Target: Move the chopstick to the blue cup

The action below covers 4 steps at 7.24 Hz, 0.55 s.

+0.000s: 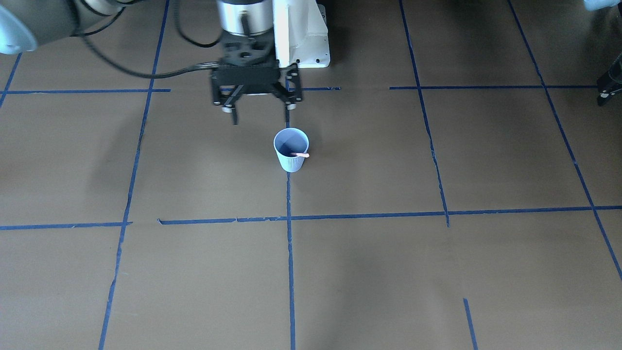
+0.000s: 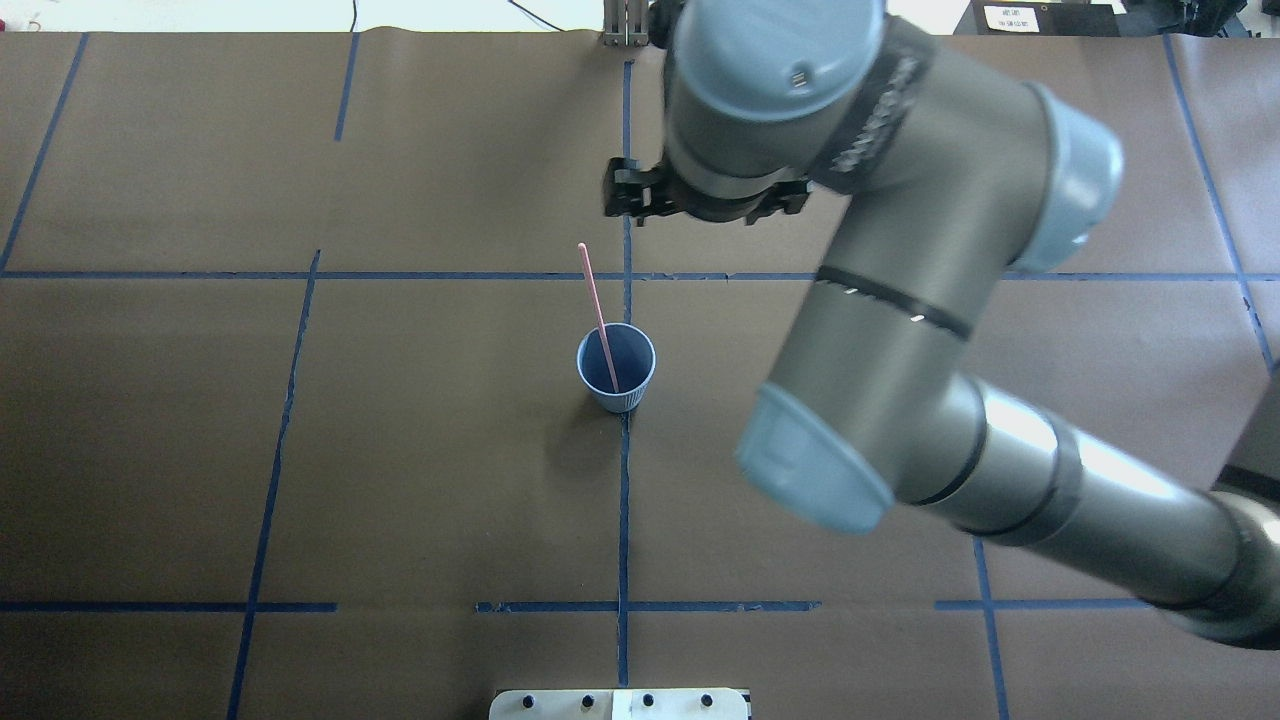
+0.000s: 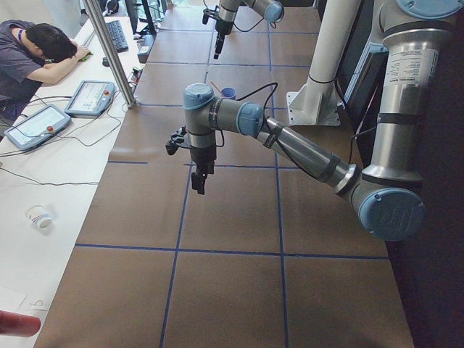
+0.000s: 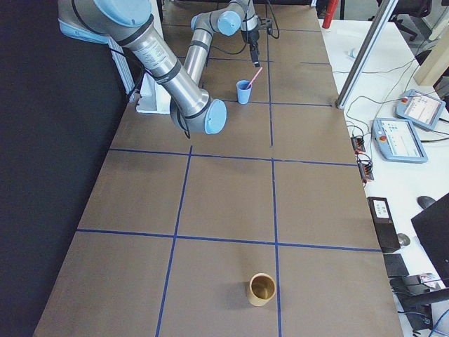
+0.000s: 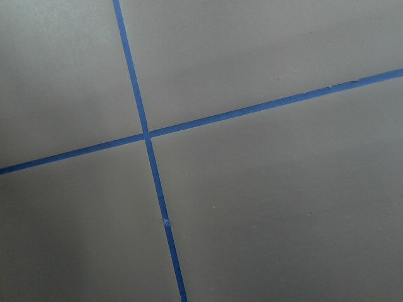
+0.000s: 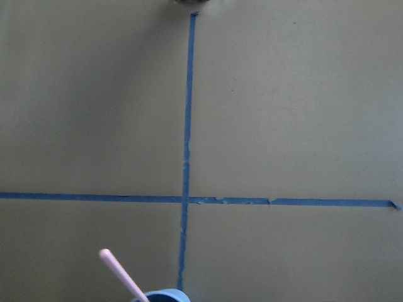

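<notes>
A: Where is the chopstick (image 2: pixel 597 310)?

B: It stands in the blue cup (image 2: pixel 616 368). Its lower end is down on the cup's floor and its shaft rests on the rim.

A: Which way does it point?

B: From overhead, its long axis runs from the cup's bottom up and out toward 12 o'clock, tipped a shade toward 11. It is tilted, not upright, and most of its pink length sticks out past the rim.

A: And the cup?

B: It is upright on the brown surface (image 2: pixel 400 450), right on the blue tape line (image 2: pixel 622 500) that runs from 6 to 12 o'clock.

A: What about the right hand (image 1: pixel 261 115)?

B: It hangs above the surface with its fingers spread wide and nothing between them. It is clear of both chopstick and cup. From overhead it sits at the cup's 12 o'clock.

A: And the left hand (image 3: pixel 198 183)?

B: It is well apart from the cup and points down over bare surface. Its fingers are wide apart.

A: Is anything else on the surface?

B: A tan cup (image 4: pixel 261 288), upright, far off toward the robot's right end.
</notes>
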Tool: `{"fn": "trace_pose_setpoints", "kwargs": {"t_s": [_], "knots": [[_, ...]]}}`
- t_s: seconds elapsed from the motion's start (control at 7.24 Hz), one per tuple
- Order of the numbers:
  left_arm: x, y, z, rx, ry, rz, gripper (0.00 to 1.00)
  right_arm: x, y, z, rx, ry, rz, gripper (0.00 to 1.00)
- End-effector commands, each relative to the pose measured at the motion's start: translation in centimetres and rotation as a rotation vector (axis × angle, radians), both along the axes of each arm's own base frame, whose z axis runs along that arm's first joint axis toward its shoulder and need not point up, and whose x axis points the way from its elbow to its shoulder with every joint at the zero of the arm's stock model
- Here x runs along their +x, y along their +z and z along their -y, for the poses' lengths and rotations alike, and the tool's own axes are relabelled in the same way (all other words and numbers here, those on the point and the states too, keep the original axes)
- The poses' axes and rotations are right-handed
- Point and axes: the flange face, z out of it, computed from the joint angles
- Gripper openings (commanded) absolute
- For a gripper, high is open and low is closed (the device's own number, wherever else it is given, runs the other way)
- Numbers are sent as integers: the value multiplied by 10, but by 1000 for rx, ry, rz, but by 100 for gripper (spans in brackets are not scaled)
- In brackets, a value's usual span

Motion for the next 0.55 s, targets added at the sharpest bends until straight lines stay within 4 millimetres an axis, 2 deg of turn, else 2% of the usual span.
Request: {"fn": "trace_pose_setpoints", "kwargs": {"t_s": [0.0,0.14,0.28,0.41], "knots": [[-12,10,3,-29,-25,-21,100,121,96,39,14,-165,-28,100],[-32,31,7,-52,-38,-23,100,172,139,57,41,-189,-85,100],[-66,75,11,-73,-3,-90,100,222,191,65,38,-251,-99,100],[-91,114,11,-79,25,-123,100,254,222,68,46,-275,-96,100]]}}
